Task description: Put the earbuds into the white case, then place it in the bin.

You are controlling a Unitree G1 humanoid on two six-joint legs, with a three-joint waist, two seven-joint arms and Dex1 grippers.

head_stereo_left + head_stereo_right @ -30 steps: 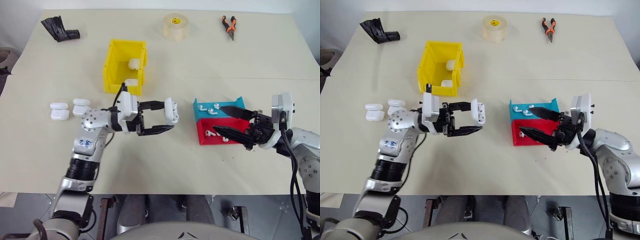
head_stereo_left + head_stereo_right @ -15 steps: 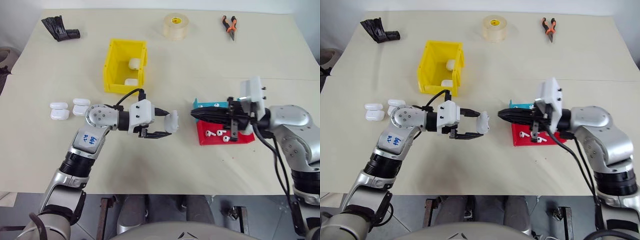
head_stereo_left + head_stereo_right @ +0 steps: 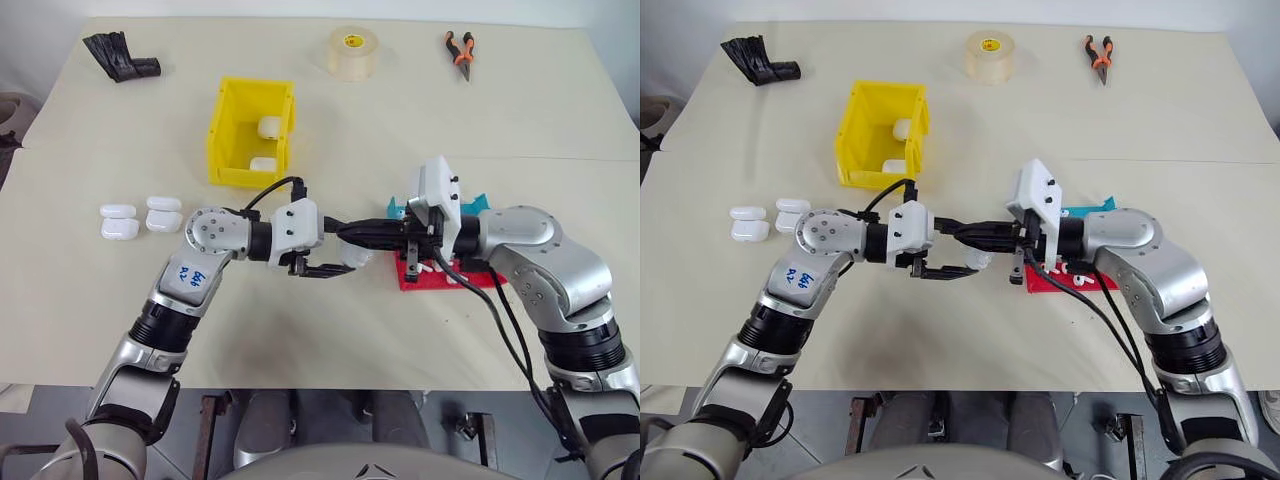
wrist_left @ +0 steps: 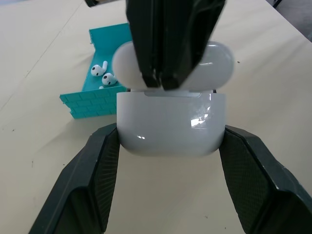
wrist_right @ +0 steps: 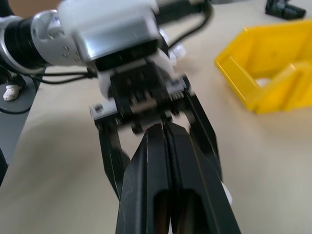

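Both arms reach inward, left claw [image 3: 335,252] gripping, right claw [image 3: 345,231] pinched closed, tips meeting mid-table

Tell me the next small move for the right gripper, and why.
Probably push the white case's lid shut with the closed right gripper, then back away. Its shut fingers sit at the outside of the raised lid, while the left gripper clamps the case. Whether an earbud is pinched cannot be seen.
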